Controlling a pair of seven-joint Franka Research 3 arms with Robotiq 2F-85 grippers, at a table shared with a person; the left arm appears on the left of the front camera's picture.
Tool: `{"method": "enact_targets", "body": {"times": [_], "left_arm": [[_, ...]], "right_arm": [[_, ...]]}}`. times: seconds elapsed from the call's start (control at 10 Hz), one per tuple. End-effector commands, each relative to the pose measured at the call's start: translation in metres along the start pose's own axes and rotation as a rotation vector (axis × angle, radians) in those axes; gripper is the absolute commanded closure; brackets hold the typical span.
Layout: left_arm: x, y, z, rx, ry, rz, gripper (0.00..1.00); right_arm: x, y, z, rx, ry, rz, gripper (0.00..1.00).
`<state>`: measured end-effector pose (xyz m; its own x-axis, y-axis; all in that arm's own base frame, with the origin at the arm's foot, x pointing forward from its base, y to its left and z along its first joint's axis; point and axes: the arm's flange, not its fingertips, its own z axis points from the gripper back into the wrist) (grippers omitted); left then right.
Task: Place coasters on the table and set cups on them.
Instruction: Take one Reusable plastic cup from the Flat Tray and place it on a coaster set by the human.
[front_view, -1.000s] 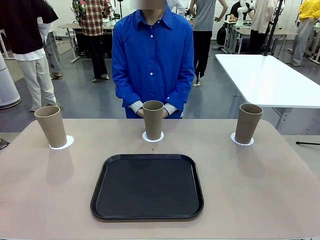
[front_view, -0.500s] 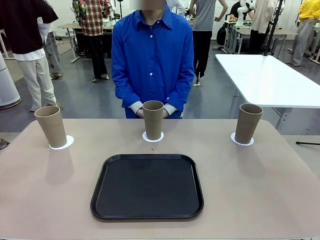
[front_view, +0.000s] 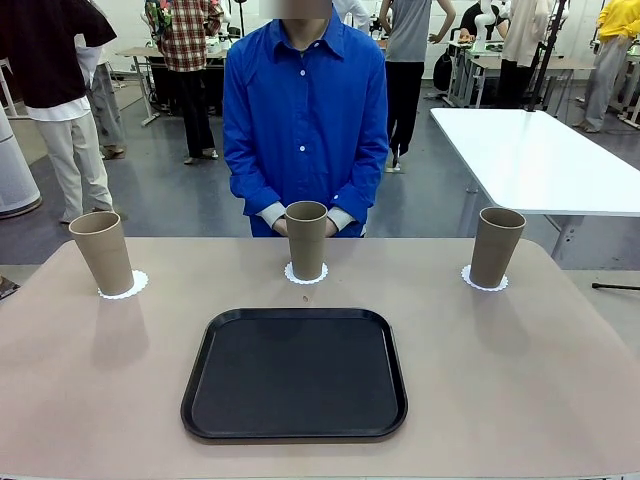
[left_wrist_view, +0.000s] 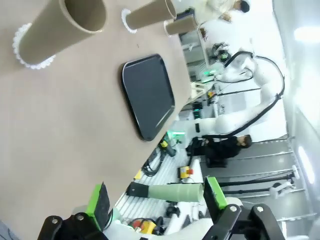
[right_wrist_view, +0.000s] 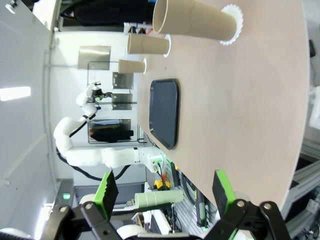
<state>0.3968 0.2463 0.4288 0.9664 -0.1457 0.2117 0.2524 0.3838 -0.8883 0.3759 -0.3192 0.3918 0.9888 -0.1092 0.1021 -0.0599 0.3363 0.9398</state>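
Observation:
Three tan cups stand upright on the beige table (front_view: 100, 390), each on a white scalloped coaster: the left cup (front_view: 101, 252) on its coaster (front_view: 130, 287), the middle cup (front_view: 306, 240) on its coaster (front_view: 306, 276), the right cup (front_view: 497, 246) on its coaster (front_view: 482, 283). In the left wrist view my left gripper (left_wrist_view: 156, 199) is open and empty off the table's edge, far from the nearest cup (left_wrist_view: 60, 25). My right gripper (right_wrist_view: 165, 194) is likewise open and empty, well back from the nearest cup (right_wrist_view: 192, 22).
An empty black tray (front_view: 295, 372) lies at the table's middle front. A person in a blue shirt (front_view: 305, 120) stands at the far edge behind the middle cup, hands together. A white table (front_view: 540, 160) stands at the back right.

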Motion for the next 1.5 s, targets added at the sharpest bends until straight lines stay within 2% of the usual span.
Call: {"method": "enact_targets", "body": {"times": [0.0, 0.3, 0.5, 0.8, 1.0, 1.1, 1.4], "left_arm": [[0.012, 0.019, 0.035, -0.027, 0.001, 0.027, 0.0], [-0.004, 0.045, 0.069, -0.134, -0.085, 0.075, 0.0], [-0.022, 0.059, 0.076, -0.164, -0.144, 0.097, 0.0], [-0.022, 0.058, 0.077, -0.166, -0.151, 0.108, 0.0], [-0.018, 0.052, 0.07, -0.111, -0.146, 0.075, 0.0], [-0.027, 0.064, 0.074, -0.156, -0.131, 0.093, 0.0], [-0.027, 0.064, 0.074, -0.156, -0.131, 0.093, 0.0]], "right_arm": [[0.0, 0.002, 0.0, -0.004, 0.001, -0.006, 0.0], [0.0, 0.002, 0.0, -0.004, 0.001, -0.006, 0.0], [0.0, 0.002, 0.0, -0.004, 0.001, -0.006, 0.0], [0.0, 0.002, 0.0, -0.004, 0.001, -0.006, 0.0], [0.0, 0.002, 0.0, -0.004, 0.001, -0.006, 0.0], [0.0, 0.002, 0.0, -0.004, 0.001, -0.006, 0.0], [0.0, 0.002, 0.0, -0.004, 0.001, -0.006, 0.0]]}}
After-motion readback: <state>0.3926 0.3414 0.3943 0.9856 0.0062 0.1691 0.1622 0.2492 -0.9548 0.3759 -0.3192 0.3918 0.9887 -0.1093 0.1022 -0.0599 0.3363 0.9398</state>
